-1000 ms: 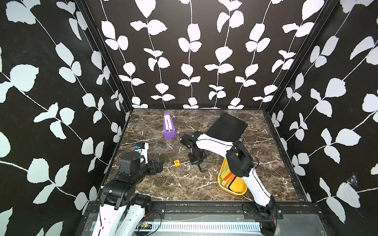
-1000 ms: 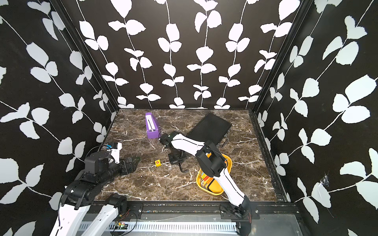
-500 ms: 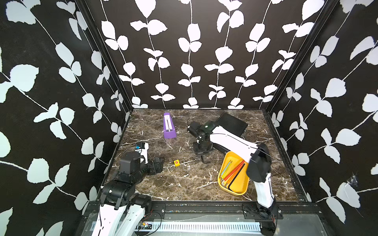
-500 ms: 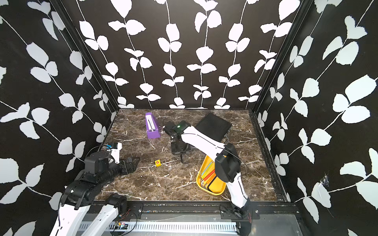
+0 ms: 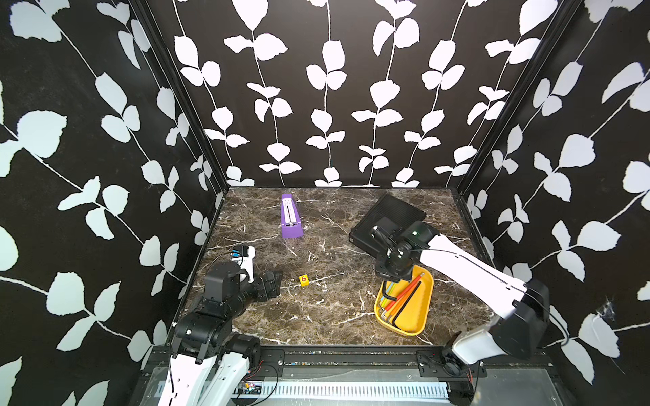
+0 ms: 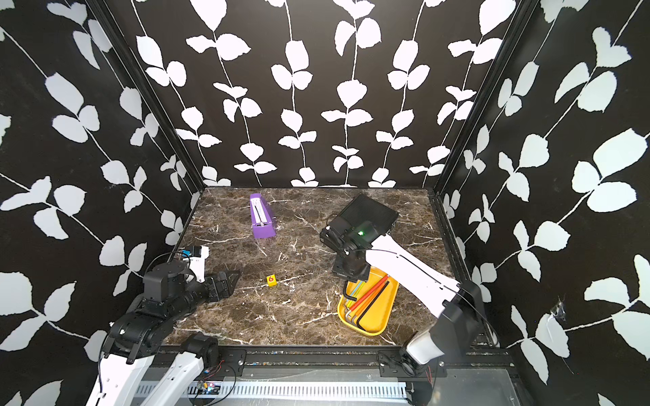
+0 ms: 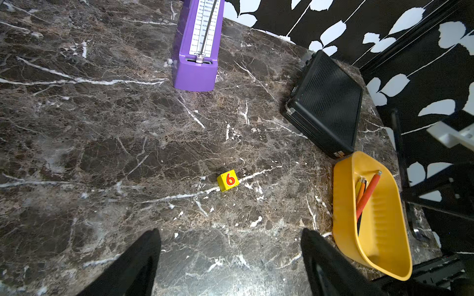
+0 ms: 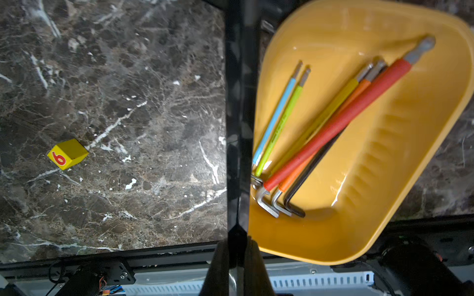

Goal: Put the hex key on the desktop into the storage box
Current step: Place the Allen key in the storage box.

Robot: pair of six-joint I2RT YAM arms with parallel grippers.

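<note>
Your hex key (image 8: 238, 115), the black one, is off the desktop (image 5: 316, 316). It is clamped between the closed fingers of the right gripper (image 8: 238, 243) and runs straight out from them as a long dark bar in the right wrist view. In both top views you can see its bent end (image 5: 386, 285) hanging under the gripper, right at the far corner of the storage box (image 5: 418, 309), on the side nearer the table's middle. You cannot tell from these views whether the key touches the rim.

Inside the yellow box (image 8: 384, 153) you already have a loose bundle of other keys, with blue, green, yellow, orange and red sleeves plus one plain black, lying lengthwise with their bent ends toward the front.

Your left gripper (image 7: 229, 232) sits low at the left front of the desktop, its fingers spread wide with nothing between them.

A small yellow cube (image 5: 304, 279) with a red 6 lies between the two grippers. A black ribbed case (image 5: 390, 214) lies just behind the box, and a purple metronome (image 5: 291, 219) stands near the back wall.
</note>
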